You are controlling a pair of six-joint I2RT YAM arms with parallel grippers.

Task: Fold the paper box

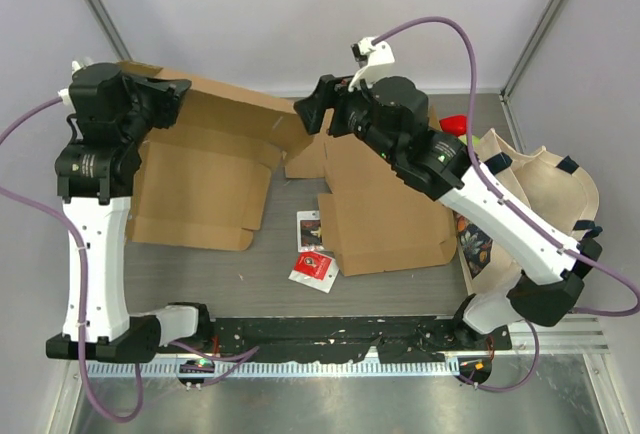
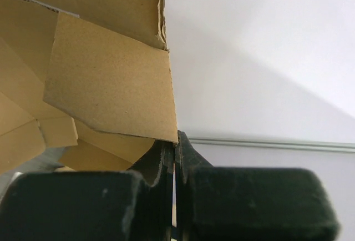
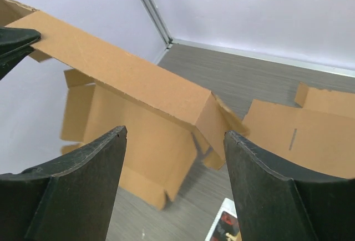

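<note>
The paper box (image 1: 205, 169) is a brown cardboard blank at the left of the table, its long back panel (image 1: 240, 104) lifted off the surface. My left gripper (image 1: 178, 92) is shut on that panel's left end; in the left wrist view the jaws (image 2: 176, 144) pinch the cardboard edge (image 2: 111, 85). My right gripper (image 1: 308, 114) hangs open at the panel's right end. In the right wrist view its fingers (image 3: 175, 135) stand wide apart, holding nothing, with the raised panel (image 3: 138, 80) just beyond them.
A second flat cardboard blank (image 1: 385, 214) lies under the right arm, also seen in the right wrist view (image 3: 310, 135). A red-and-white packet and a dark, white-edged card lie at the table's middle. A beige tote bag (image 1: 545, 189) and a red object (image 1: 455, 124) sit at the right.
</note>
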